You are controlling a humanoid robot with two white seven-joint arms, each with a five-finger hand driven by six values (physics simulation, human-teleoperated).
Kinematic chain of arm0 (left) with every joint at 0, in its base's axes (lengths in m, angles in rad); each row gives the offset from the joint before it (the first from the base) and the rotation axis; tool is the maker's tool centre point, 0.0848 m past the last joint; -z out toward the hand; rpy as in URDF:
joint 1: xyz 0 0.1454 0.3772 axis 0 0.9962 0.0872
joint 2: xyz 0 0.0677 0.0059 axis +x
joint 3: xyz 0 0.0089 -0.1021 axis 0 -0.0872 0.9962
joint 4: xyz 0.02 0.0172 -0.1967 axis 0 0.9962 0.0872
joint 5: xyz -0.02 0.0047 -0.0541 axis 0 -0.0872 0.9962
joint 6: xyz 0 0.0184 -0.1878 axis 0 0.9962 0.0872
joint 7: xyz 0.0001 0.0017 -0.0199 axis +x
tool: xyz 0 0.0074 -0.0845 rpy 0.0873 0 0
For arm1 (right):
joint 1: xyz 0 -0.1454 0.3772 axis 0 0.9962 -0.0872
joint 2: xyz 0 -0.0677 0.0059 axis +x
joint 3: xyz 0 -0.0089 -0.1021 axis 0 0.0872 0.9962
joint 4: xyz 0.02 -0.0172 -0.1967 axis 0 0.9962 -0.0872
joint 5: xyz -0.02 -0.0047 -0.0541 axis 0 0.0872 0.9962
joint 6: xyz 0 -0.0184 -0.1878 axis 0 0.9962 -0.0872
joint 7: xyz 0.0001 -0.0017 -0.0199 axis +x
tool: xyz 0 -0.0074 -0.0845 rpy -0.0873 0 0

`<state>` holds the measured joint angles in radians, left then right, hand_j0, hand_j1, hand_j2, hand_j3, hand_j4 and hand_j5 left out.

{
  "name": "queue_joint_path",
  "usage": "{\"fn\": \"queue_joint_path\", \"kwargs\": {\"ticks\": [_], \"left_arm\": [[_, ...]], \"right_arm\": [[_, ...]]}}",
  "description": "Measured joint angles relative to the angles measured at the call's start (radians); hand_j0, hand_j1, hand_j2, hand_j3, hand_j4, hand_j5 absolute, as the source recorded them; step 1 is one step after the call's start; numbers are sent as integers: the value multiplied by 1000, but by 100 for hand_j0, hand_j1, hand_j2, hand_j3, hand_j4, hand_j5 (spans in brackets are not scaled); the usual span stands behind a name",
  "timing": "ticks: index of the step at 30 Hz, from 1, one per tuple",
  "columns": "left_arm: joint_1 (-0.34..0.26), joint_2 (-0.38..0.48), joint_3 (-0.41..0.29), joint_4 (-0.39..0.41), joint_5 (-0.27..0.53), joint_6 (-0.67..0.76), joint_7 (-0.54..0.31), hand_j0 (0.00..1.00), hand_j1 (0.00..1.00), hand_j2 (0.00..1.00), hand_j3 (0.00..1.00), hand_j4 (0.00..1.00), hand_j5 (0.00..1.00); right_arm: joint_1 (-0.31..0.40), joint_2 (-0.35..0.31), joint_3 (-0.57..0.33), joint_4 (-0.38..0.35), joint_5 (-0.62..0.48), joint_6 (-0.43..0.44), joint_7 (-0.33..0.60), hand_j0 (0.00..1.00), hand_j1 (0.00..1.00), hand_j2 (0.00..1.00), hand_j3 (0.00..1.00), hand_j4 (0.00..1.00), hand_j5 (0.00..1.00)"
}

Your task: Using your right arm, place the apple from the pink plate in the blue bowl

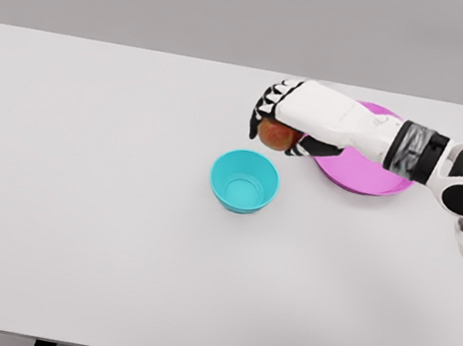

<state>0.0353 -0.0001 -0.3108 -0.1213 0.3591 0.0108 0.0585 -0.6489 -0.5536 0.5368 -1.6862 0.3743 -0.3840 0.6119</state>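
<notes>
A red apple (274,134) is held in my right hand (284,120), whose fingers curl over its top and side. The hand hangs above the table, just up and right of the blue bowl (244,181), which stands empty near the table's middle. The pink plate (366,173) lies behind the forearm at the right, partly covered by it. My right arm comes in from the right edge. No left arm shows.
The white table (74,199) spreads wide to the left and front of the bowl. Its far edge meets a grey wall; the front edge runs along the bottom of the view.
</notes>
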Motion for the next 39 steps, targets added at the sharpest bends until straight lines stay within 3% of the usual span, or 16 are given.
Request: {"fn": "queue_joint_path", "kwargs": {"ticks": [11, 17, 25, 32, 37, 39], "left_arm": [[0, 0, 0, 0, 0, 0, 0, 100, 100, 100, 100, 100, 100], [0, 0, 0, 0, 0, 0, 0, 100, 100, 100, 100, 100, 100], [0, 0, 0, 0, 0, 0, 0, 100, 100, 100, 100, 100, 100], [0, 0, 0, 0, 0, 0, 0, 100, 100, 100, 100, 100, 100], [2, 0, 0, 0, 0, 0, 0, 100, 100, 100, 100, 100, 100], [0, 0, 0, 0, 0, 0, 0, 100, 100, 100, 100, 100, 100]], "right_arm": [[2, 1, 53, -8, 0, -58, 0, 50, 50, 50, 50, 50, 50], [6, 2, 57, -14, 1, -62, 0, 87, 87, 87, 87, 87, 87], [11, -2, 56, -19, 2, -63, -1, 99, 99, 99, 99, 99, 99], [12, -13, 53, -23, 2, -64, -1, 100, 100, 100, 100, 100, 100], [18, -123, 35, -24, -23, -101, -1, 100, 100, 100, 100, 100, 100], [57, -185, 19, -24, -53, -126, 0, 100, 100, 100, 100, 100, 100]]}}
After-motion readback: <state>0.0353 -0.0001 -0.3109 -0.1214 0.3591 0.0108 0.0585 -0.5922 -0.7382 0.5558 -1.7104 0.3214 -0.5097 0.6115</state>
